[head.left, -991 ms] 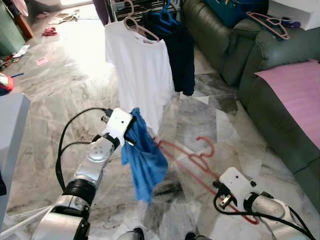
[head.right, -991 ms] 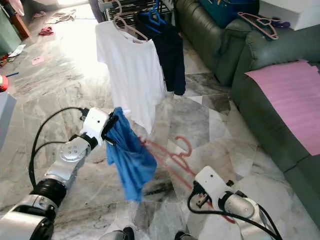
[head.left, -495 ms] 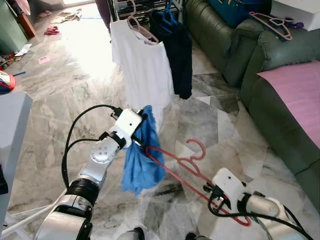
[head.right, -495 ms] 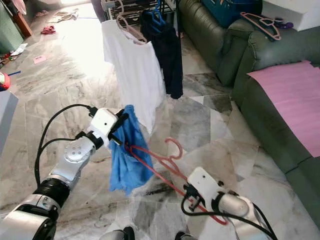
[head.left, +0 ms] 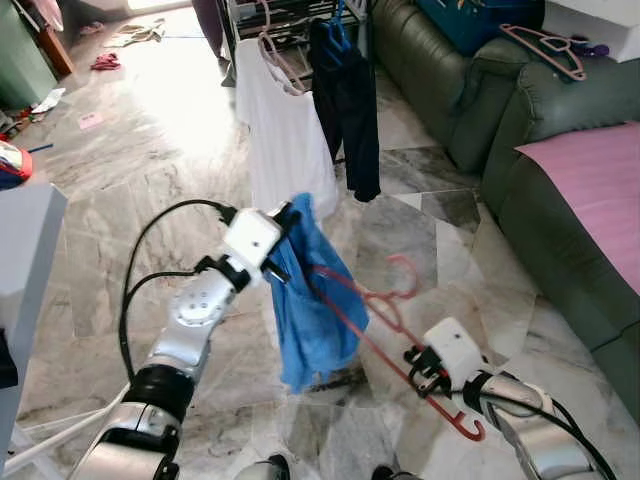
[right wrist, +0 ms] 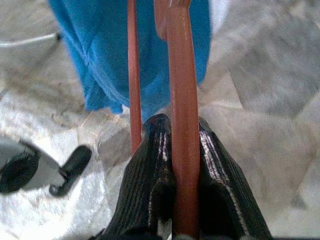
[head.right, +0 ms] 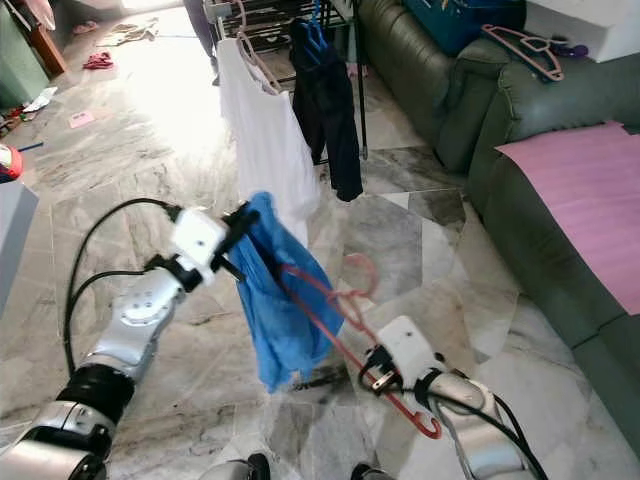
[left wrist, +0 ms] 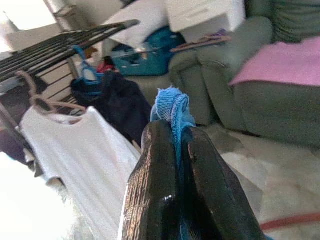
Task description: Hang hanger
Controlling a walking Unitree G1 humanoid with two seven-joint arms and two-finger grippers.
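Observation:
A blue garment (head.left: 312, 318) hangs from my left gripper (head.left: 286, 222), which is shut on its top edge (left wrist: 171, 106) at about chest height. My right gripper (head.left: 428, 368) is shut on one end of a red hanger (head.left: 371, 314), low and to the right. The hanger slants up and to the left, and its far arm reaches into the blue garment. Its hook (head.left: 405, 272) points up. In the right wrist view the red bar (right wrist: 184, 95) runs between the fingers toward the blue cloth (right wrist: 107, 60). Behind stands a drying rack (head.left: 290, 14) with a white T-shirt (head.left: 283, 140) and a dark garment (head.left: 350, 110) on hangers.
A green sofa (head.left: 468, 95) runs along the right, with a pink hanger (head.left: 545, 45) on its arm and a pink cloth (head.left: 590, 170) on the seat. A grey cabinet edge (head.left: 25, 260) stands at the left. Marble floor lies all around, with clothes scattered far back.
My right gripper has swung the red hanger's far arm into the blue garment. The left gripper has raised the garment a little. The camera has shifted slightly.

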